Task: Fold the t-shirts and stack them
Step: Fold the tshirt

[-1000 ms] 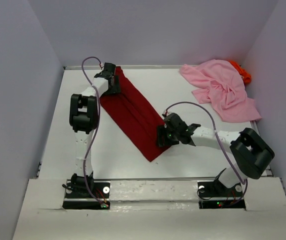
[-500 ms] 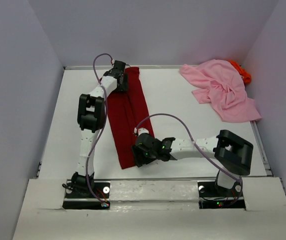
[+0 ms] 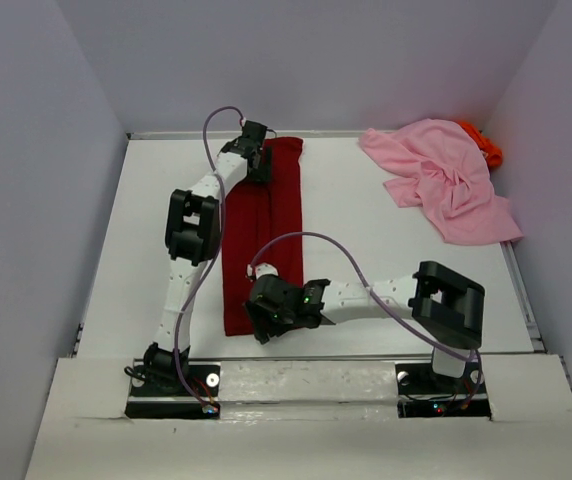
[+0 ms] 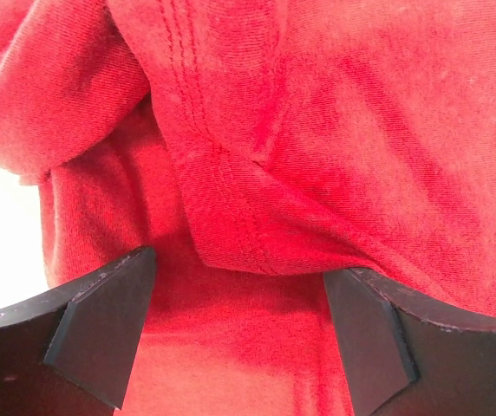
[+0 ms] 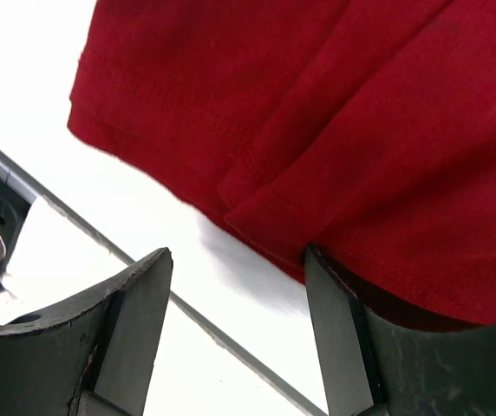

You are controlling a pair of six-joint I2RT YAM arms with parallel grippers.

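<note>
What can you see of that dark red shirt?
The dark red t-shirt is soft knit cloth with stitched hems, folded into a long narrow strip lying flat on the white table, running near to far. The left gripper sits at its far end, the right gripper at its near end, jaws apart.

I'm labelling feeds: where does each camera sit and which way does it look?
Top: above, behind the arms, looking down at the table; both arms show.
Left wrist: on the left hand, close over the red shirt; fingers show.
Right wrist: on the right hand, over the red shirt's hem; fingers show.
All share that shirt.
</note>
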